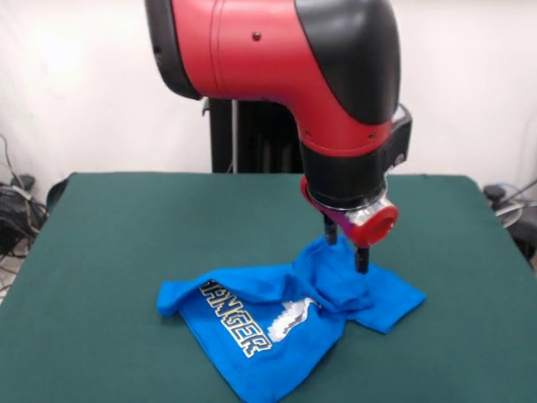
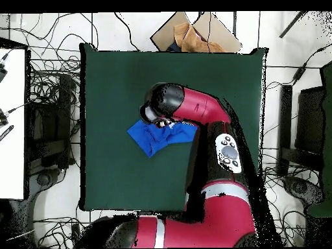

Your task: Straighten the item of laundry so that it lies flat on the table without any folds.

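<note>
the blue t-shirt lies crumpled near the middle of the green surface, slightly toward the near right in the front view. its lettered front faces up but is folded over, so only part of the print reads. the claw is down on the shirt's far right part, where the cloth rises in a peaked bunch; its two dark fingers seem pinched on that raised fold, though the cloth hides their tips. in the overhead view the arm covers the grasp. to do this step well, i judge the pinch should catch only the top layer, then draw it low and slowly outward, away from the lettered part, so the fold opens rather than the whole shirt sliding along.
</note>
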`<state>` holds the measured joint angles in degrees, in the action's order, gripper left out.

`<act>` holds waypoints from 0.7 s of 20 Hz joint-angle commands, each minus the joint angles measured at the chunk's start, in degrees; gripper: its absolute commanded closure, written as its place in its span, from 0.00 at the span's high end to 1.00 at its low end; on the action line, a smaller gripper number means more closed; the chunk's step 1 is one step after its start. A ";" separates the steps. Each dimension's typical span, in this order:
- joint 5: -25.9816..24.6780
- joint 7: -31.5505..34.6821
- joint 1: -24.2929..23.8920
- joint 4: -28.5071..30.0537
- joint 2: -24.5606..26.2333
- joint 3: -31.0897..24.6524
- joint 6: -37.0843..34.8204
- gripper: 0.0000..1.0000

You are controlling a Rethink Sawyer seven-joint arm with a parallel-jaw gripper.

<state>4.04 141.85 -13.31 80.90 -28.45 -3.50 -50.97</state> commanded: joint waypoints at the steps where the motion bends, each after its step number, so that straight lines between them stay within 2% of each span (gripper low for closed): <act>1: -3.48 -3.31 2.25 4.80 1.54 -3.42 -4.18 1.00; 3: -7.48 -1.25 5.13 1.71 3.68 0.45 -5.18 1.00; 8: -11.59 7.64 9.75 -3.48 9.43 6.95 3.69 1.00; 14: -12.23 11.33 12.07 -7.58 13.10 9.89 4.74 1.00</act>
<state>-5.91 141.85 -3.64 76.61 -21.73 2.86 -49.88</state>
